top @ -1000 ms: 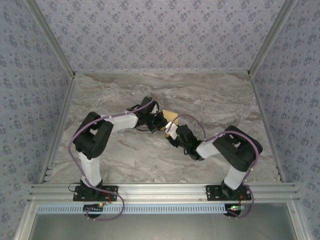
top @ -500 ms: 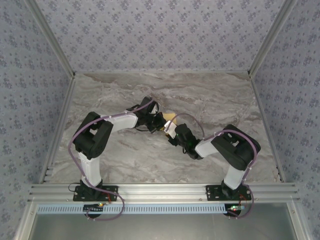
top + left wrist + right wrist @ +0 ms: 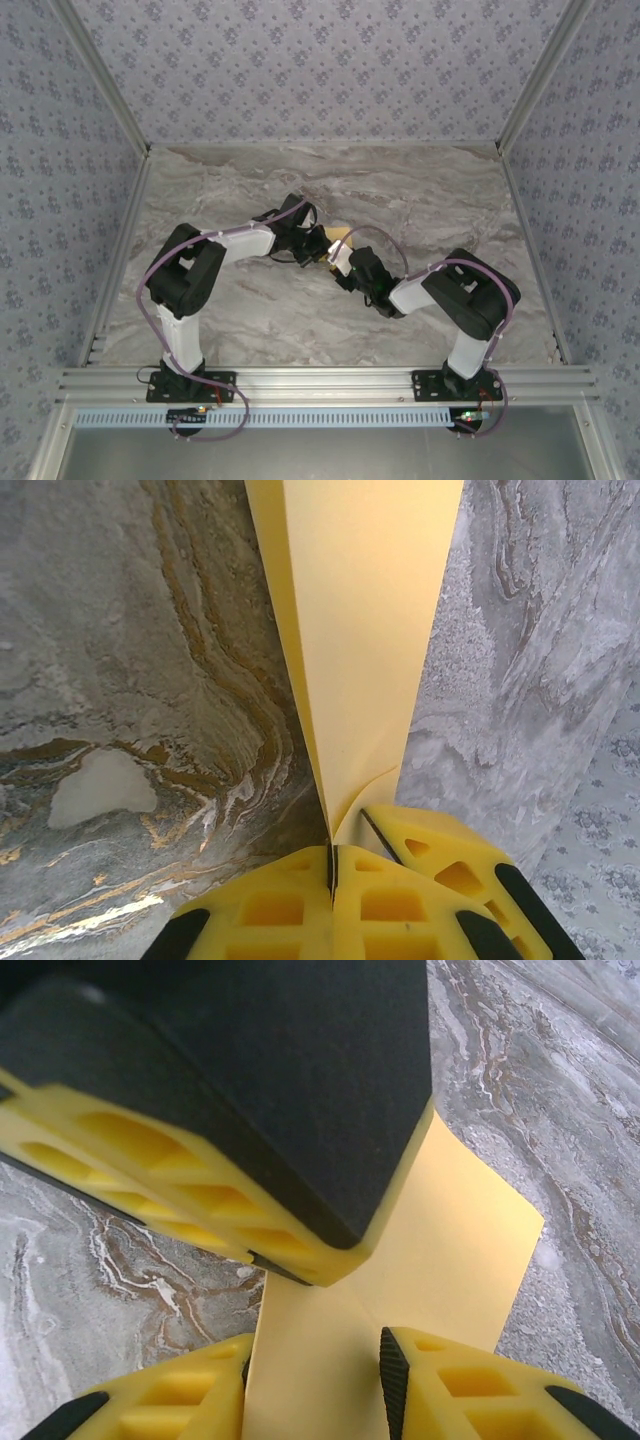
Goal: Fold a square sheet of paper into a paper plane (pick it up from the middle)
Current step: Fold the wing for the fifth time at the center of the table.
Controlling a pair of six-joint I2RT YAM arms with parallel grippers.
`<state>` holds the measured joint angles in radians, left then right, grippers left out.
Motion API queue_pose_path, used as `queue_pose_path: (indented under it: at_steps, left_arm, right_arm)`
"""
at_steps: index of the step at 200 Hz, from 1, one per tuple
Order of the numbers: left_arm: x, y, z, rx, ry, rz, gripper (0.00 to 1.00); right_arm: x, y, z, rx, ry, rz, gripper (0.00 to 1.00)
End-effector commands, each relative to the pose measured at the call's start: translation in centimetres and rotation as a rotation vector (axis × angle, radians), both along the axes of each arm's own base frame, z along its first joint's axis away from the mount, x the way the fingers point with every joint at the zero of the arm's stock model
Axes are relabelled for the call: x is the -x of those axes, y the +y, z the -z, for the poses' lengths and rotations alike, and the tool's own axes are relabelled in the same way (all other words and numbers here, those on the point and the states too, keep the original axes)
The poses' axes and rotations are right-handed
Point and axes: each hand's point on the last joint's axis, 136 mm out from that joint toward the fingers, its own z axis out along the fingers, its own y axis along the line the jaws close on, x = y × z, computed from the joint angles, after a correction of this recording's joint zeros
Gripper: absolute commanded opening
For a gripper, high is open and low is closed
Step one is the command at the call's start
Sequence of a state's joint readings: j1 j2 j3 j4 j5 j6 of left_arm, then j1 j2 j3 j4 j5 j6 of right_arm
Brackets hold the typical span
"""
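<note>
The square sheet of paper (image 3: 341, 234) is yellow-orange and creased down its middle, lifted off the marble at the centre of the table. In the left wrist view the paper (image 3: 360, 630) narrows towards my left gripper (image 3: 331, 865), which is shut on its folded end. My right gripper (image 3: 312, 1380) is open, one finger on each side of the paper (image 3: 440, 1250). The left gripper (image 3: 280, 1110) looms just above it, close to touching. From above, the left gripper (image 3: 322, 248) and right gripper (image 3: 338, 256) meet tip to tip and hide most of the sheet.
The grey marble table (image 3: 400, 190) stretches bare around the two arms. Patterned walls and aluminium posts close it in at the back and both sides. A metal rail runs along the near edge by the arm bases.
The right arm has edged left towards the left gripper, and less of the paper shows in the top view. The left arm has barely moved.
</note>
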<state>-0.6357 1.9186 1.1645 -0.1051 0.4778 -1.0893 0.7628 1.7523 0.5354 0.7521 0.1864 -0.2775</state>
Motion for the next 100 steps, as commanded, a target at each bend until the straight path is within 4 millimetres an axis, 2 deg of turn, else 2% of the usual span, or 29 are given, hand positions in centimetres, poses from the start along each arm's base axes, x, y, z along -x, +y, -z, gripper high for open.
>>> queue_pose_path:
  at_steps: [1,37,72,100]
  left_arm:
    - [-0.1,0.4,-1.7,-0.004,0.010,-0.026,0.02]
    - [0.0,0.5,-1.7,-0.007,0.013,-0.026,0.02]
    - [-0.4,0.7,-2.1,-0.002,0.003,-0.029,0.06]
    - [-1.4,2.6,-3.0,-0.002,-0.023,-0.065,0.23]
  right_arm:
    - [-0.5,0.5,-1.2,-0.037,-0.009,0.007,0.35]
    - [-0.5,0.5,-1.5,-0.051,-0.012,0.012,0.29]
    - [-0.3,0.6,-1.5,-0.086,0.019,0.004,0.19]
    - [-0.1,0.4,-1.3,-0.163,0.088,0.010,0.14]
